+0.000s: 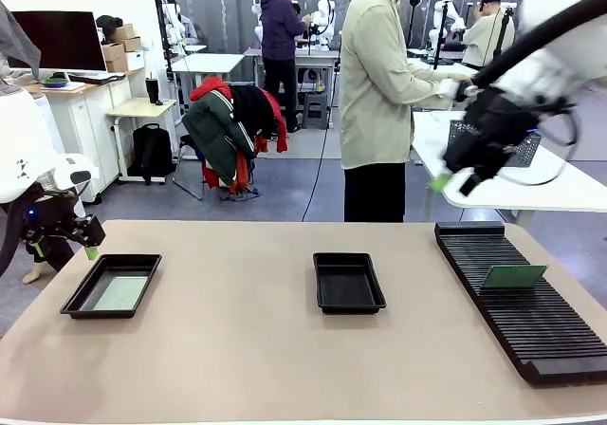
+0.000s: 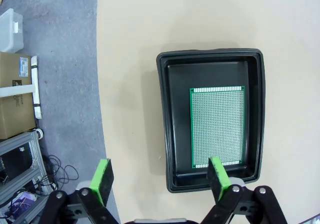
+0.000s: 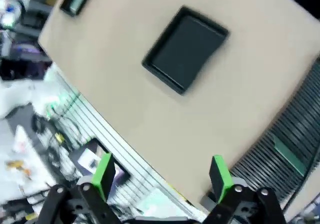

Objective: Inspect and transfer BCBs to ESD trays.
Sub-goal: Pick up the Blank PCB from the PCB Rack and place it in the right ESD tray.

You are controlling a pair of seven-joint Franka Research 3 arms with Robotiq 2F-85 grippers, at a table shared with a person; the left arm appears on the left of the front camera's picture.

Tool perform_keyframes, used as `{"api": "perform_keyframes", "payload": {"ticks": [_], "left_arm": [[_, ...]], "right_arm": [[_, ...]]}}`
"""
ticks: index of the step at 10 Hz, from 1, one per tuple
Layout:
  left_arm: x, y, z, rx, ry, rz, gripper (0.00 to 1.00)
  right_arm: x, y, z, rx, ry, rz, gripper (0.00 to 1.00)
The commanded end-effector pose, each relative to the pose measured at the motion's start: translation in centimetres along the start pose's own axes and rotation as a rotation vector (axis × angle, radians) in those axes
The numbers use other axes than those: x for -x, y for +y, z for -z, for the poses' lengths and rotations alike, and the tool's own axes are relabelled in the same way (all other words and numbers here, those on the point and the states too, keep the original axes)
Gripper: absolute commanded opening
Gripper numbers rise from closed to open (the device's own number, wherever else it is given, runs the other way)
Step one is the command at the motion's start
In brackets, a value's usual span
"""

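One BCB lies flat in the left ESD tray. The left wrist view looks straight down on that BCB in its tray. My left gripper hovers open above the tray's near-left corner, with nothing between its fingers. The middle ESD tray is bare and also appears in the blurred right wrist view. Another BCB stands tilted in the black slotted rack. My right gripper hangs open and high above the table's front edge, by the rack's near end, holding nothing.
A person stands beyond the table's far edge, turned toward a white side table with a wire basket. Bare tabletop lies between the trays and along the front.
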State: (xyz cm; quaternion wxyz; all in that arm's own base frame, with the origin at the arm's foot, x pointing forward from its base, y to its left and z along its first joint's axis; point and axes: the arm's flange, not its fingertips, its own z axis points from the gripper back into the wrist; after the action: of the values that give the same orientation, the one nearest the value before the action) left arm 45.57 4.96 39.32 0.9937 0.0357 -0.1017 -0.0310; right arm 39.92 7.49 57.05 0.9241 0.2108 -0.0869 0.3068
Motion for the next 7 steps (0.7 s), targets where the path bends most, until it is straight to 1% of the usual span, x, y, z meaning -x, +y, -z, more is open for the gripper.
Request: {"api": "perform_keyframes", "payload": {"ticks": [1, 4, 7], "left_arm": [[-0.1, 0.0, 0.1, -0.001, -0.009, -0.001, 1.00], [-0.1, 0.0, 0.1, -0.001, -0.009, -0.001, 1.00], [-0.1, 0.0, 0.1, -0.001, -0.009, -0.001, 1.00]], "right_arm": [[2.8, -2.2, -3.2, 0.039, -0.011, -0.198, 1.00], [6.7, -5.4, -7.5, 0.096, 0.065, -0.523, 1.00], [9.9, -6.8, -9.8, 0.157, 0.118, -0.801, 1.00]]}}
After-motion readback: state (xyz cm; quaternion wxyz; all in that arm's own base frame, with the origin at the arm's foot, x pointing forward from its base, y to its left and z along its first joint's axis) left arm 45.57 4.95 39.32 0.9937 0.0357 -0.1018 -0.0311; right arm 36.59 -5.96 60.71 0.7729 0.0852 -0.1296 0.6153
